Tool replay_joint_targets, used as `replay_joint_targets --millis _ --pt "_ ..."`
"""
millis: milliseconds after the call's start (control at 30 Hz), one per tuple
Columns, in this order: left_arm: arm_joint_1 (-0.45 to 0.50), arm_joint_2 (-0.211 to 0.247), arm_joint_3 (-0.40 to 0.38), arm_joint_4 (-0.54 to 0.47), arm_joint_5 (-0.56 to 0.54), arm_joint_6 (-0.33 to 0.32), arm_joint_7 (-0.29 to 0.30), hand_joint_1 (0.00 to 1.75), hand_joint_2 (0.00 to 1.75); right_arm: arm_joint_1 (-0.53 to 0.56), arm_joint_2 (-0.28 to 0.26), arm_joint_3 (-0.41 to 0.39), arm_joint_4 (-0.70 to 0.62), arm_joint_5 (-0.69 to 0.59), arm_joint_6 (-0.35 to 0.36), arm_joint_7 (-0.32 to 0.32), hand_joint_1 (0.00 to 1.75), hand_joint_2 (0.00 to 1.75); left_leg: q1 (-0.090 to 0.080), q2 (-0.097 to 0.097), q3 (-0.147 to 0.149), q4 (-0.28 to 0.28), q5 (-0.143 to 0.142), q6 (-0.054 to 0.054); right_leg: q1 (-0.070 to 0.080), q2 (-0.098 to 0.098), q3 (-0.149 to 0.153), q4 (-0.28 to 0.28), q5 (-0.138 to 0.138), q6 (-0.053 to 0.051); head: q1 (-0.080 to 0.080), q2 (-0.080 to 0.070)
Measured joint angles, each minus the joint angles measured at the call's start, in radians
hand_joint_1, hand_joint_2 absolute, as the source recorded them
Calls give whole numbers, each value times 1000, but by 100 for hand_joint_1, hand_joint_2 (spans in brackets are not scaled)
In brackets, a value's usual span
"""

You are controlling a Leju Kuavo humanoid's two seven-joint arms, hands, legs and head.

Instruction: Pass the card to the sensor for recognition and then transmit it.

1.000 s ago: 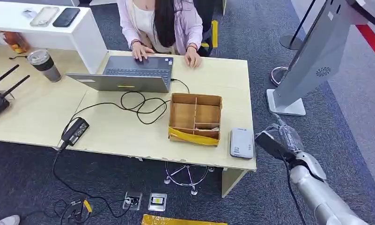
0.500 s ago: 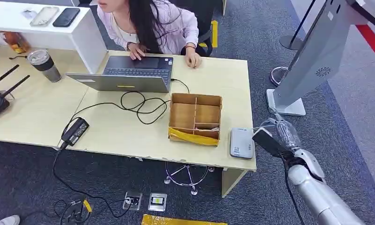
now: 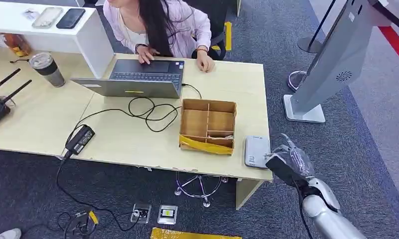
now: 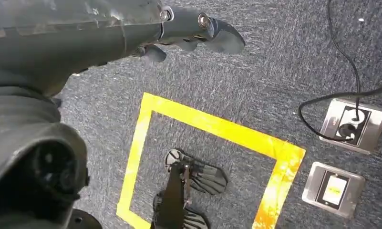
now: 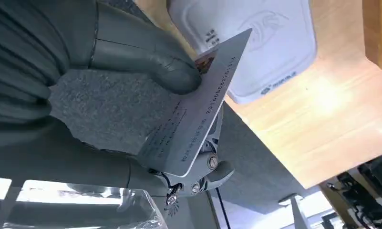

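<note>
— What has shifted since a second ago?

— Right hand (image 3: 287, 162) has been brought in toward the desk (image 3: 137, 139) corner; earlier it was held further out over the carpet, now it is seen just beside the white sensor (image 3: 257, 151), at the sensor's outer edge.

— Card position?

— Card (image 5: 198, 107) is pinched in the right hand, thumb (image 5: 146, 52) pressed on its printed face, darker fingers (image 5: 203, 171) closed behind it. In the right wrist view one end of the card is seen overlapping the sensor (image 5: 260, 43). Contact between the two cannot be made out; it may be held just above.

— Left hand?

— Left hand (image 4: 189, 28) is seen in the left wrist view above grey carpet and a yellow tape square (image 4: 203, 129). Nothing is held. Fingers appear loosely curved, though the angle is poor and spread cannot be judged.

— Surroundings noted?

— Cardboard divider box (image 3: 207, 125) lies beside the sensor, on the side away from the hand. Open laptop (image 3: 137, 79) is set further back, with a person (image 3: 162, 25) seated behind it, hands on its keyboard and on the desk. Black power adapter (image 3: 79, 139) and looped cable (image 3: 147, 112) are recorded on the desktop. Grey kiosk stand (image 3: 332, 64) is placed on the floor, well apart from the desk.
</note>
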Motion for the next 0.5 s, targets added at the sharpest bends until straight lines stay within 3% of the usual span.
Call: replay_joint_targets --millis 500 --pt "2 22 -3 -21 -2 -11 10 0 0 89 -55 11 -100 -27 -42 56 175 175 0 0 0 0 0 0 0 0 0 0 0 0 0 0"
